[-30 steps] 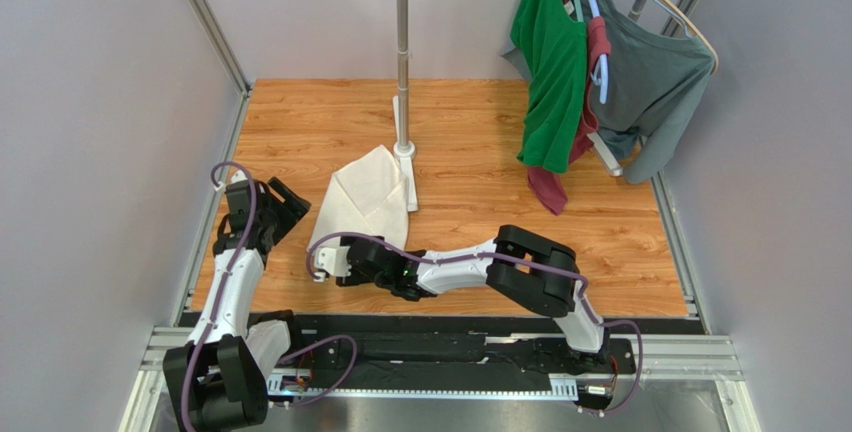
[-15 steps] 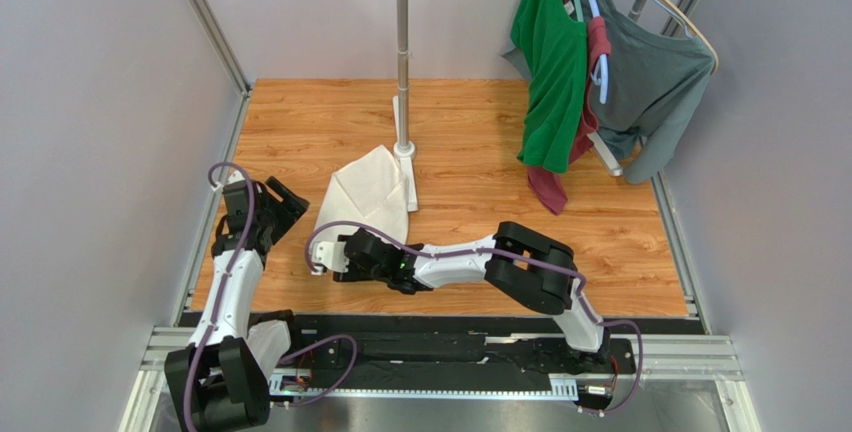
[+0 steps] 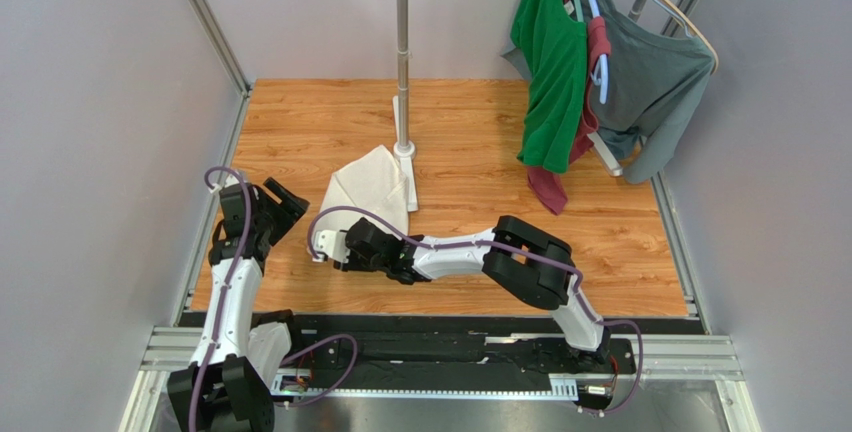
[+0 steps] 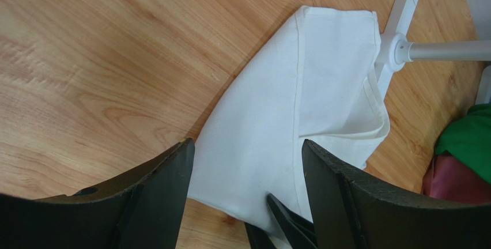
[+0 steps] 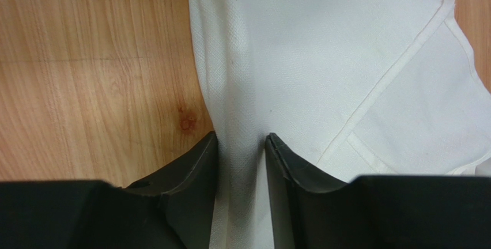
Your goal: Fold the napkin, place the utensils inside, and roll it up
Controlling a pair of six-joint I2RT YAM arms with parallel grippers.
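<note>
The white napkin [image 3: 370,187] lies loosely folded on the wooden table, just left of the pole stand's base. My right gripper [image 3: 335,237] is at its near corner; in the right wrist view the gripper [image 5: 242,139] is closing on a gathered ridge of napkin [image 5: 323,47] that fills the narrow gap between the fingers. My left gripper [image 3: 290,197] hovers left of the cloth, open and empty. In the left wrist view this gripper [image 4: 248,145] frames the napkin [image 4: 305,99], with the right gripper's dark fingers [image 4: 282,223] at the near corner. The utensils are out of view.
A white pole stand [image 3: 403,102] rises just right of the napkin, its base [image 3: 408,177] touching the cloth's far edge. A green shirt [image 3: 550,62] and a grey shirt [image 3: 650,72] hang at the back right. The metal frame rail [image 3: 215,192] runs close beside the left arm.
The right gripper has narrowed onto the napkin's near corner and shifted only slightly. The left arm has barely moved.
</note>
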